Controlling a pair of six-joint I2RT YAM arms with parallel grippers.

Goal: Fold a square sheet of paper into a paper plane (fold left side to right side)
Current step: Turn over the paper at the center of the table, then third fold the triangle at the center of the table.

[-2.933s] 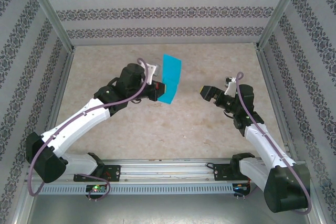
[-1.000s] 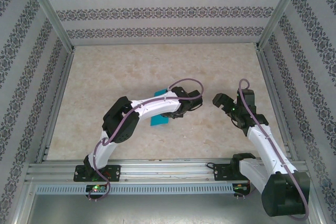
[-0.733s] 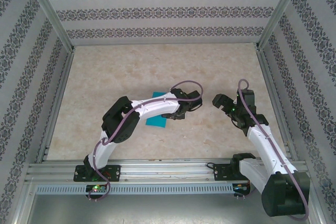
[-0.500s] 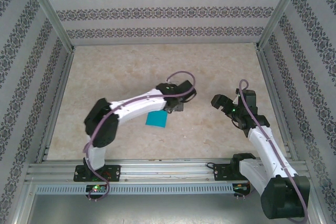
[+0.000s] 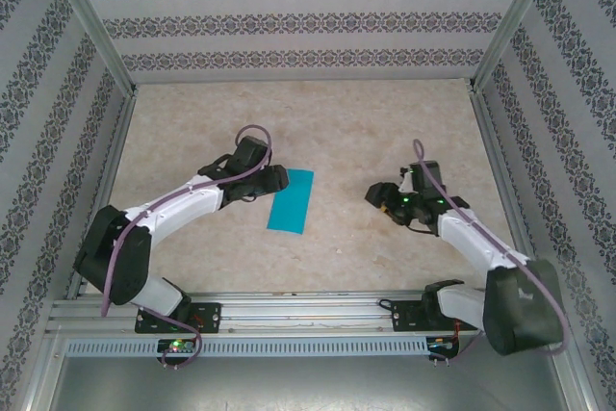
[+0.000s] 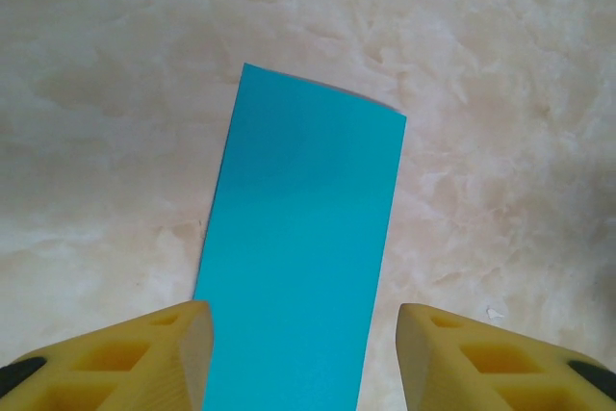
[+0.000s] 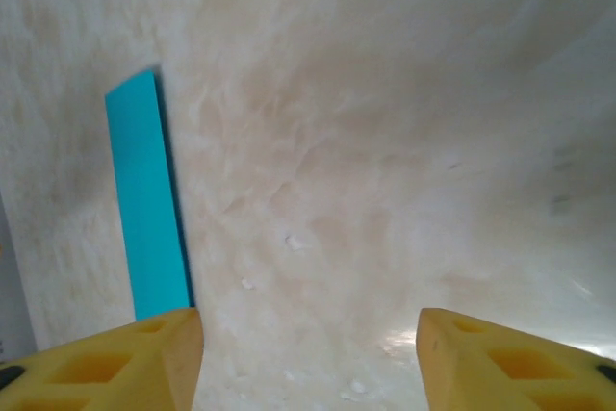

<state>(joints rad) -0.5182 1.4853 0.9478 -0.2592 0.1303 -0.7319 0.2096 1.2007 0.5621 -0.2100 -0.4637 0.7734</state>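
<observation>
The square sheet of paper (image 5: 291, 200) lies flat on the marble tabletop as a narrow teal-blue rectangle, half its width. My left gripper (image 5: 281, 181) hovers at the sheet's upper left edge. In the left wrist view the sheet (image 6: 298, 238) runs lengthwise away from the left gripper (image 6: 306, 358), whose yellow fingers (image 6: 168, 348) stand apart on either side, gripping nothing. My right gripper (image 5: 373, 195) sits to the right of the sheet, apart from it and pointing at it. In the right wrist view the sheet (image 7: 147, 201) is a thin strip at the left, and the right gripper (image 7: 308, 358) is open over bare table.
The marble tabletop (image 5: 385, 132) is boxed in by patterned walls at the back and sides. A metal rail (image 5: 308, 310) carrying both arm bases runs along the near edge. Bare table lies between the sheet and the right gripper.
My left arm has drawn back to the left off the sheet and its jaws have opened, leaving the sheet flat. My right gripper has moved down toward the table and its jaws have narrowed.
</observation>
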